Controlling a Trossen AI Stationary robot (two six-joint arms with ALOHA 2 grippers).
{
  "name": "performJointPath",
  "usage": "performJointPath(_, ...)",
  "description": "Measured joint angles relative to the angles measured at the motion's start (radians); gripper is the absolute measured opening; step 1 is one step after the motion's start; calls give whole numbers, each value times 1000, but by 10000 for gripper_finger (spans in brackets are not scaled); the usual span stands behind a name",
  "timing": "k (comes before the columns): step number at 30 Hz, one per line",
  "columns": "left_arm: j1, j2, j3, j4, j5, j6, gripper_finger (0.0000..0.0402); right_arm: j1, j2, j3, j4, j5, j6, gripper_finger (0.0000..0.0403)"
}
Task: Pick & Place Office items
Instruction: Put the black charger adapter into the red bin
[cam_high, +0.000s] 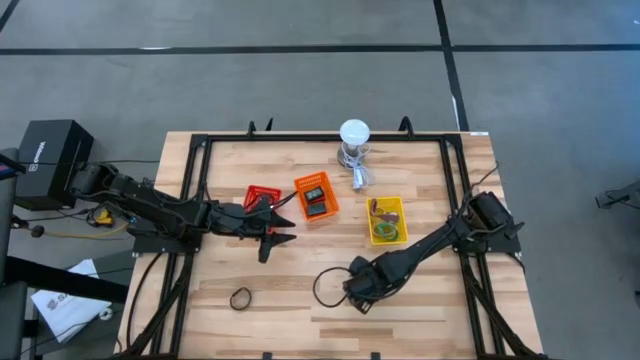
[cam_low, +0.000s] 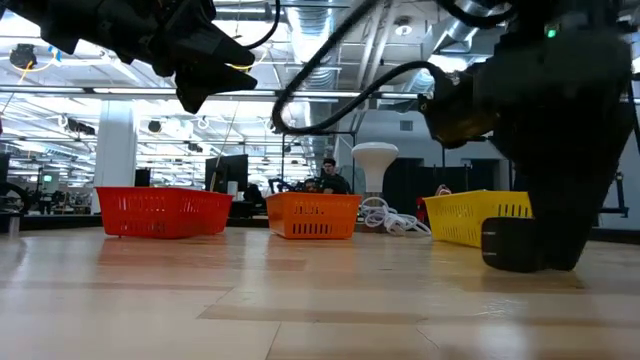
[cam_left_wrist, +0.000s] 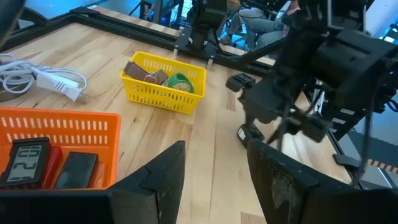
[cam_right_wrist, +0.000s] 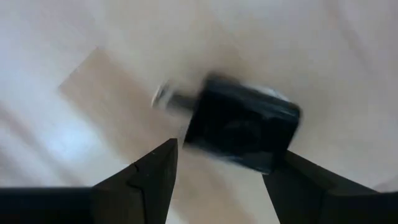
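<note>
I am holding my right gripper (cam_right_wrist: 217, 168) low over the wooden table (cam_high: 420, 300), fingers spread apart around a blurred small black block with a pale stub (cam_right_wrist: 239, 124) lying on the boards; its details are hard to make out. My left gripper (cam_left_wrist: 214, 177) is hovering released beside the orange mesh basket (cam_left_wrist: 62, 124). A black band ring (cam_high: 240, 297) is lying near the table's front edge.

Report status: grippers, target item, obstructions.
Right gripper open, low over black block on the table. Left gripper open, empty, raised near red basket. Nothing blocking the block.
</note>
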Motion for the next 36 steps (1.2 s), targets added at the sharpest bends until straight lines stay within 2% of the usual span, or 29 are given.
performJointPath(5,0,0,0,0,0,0,167,9,0,71,-2,-35,-61,214)
performJointPath(11,0,0,0,0,0,0,167,22,0,218,-193,-32,-192,214)
performJointPath(14,0,0,0,0,0,0,167,33,0,260,-214,2,-298,214)
performJointPath(16,0,0,0,0,0,0,167,34,0,264,-191,57,-273,214)
performJointPath(19,0,0,0,0,0,0,167,17,19,266,-172,70,-206,214)
performJointPath(28,0,0,0,1,0,0,167,-16,99,265,-236,3,-197,214)
performJointPath(36,0,0,0,2,0,0,167,-35,92,264,-234,19,-193,214)
